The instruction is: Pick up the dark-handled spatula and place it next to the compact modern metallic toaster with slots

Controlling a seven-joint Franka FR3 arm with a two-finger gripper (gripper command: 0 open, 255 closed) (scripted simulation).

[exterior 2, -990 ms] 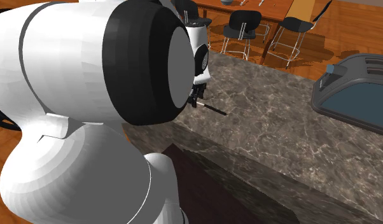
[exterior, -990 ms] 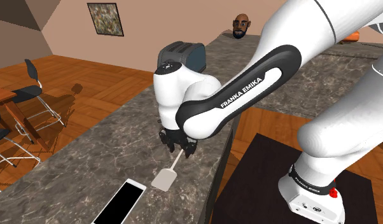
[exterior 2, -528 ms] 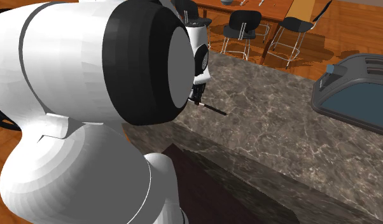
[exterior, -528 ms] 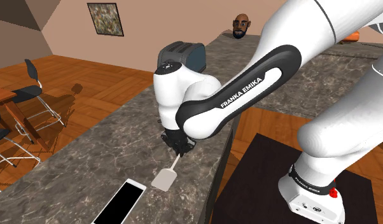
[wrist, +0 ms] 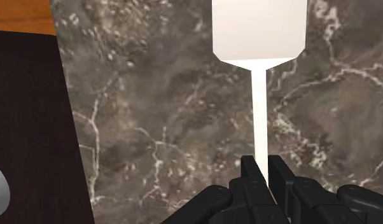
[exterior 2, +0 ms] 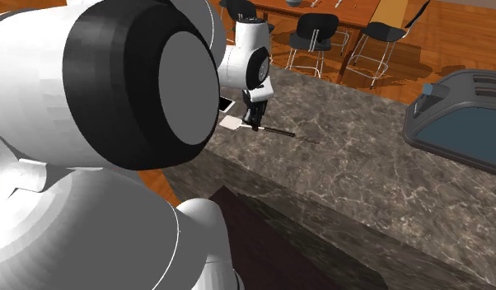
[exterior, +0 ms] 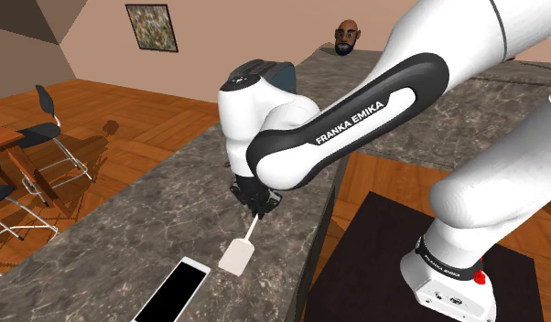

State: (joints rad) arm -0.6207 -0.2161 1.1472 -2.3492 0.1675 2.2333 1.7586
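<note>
The spatula (wrist: 259, 28) has a flat, pale, squarish blade with cut-off corners. It narrows to a thin, straight white shaft that runs back into the gripper (wrist: 263, 167). The two black fingers are drawn almost together, clamped on the shaft with only its width between them.

In the shoulder view the blade of the spatula (exterior: 235, 257) hangs at about 7 o'clock from the gripper (exterior: 257, 203), tilted down towards the counter (exterior: 127, 229). Whether the blade's edge touches the stone or sits just above it is hard to judge from here.

In the second exterior view the dark, slim, rod-like handle (exterior 2: 278, 132) sticks out of the gripper (exterior 2: 255, 122) towards 4 o'clock, and the white blade shows at about 9 o'clock.

The counter (wrist: 171, 114) is dark grey-brown marble with fine white veining and a square-cut edge.

A flat rectangular slab (exterior: 173, 291), glossy black with a white rim, lies on the counter just beside the blade at about 8 o'clock.

The toaster (exterior 2: 460, 115) is a rounded grey body with a blue-grey side panel and long slots along its top. It stands on the same counter well apart from the gripper, at 3 o'clock in that view. In the shoulder view the toaster (exterior: 275, 75) shows at 12 o'clock, partly behind the white arm (exterior: 356, 119).
</note>
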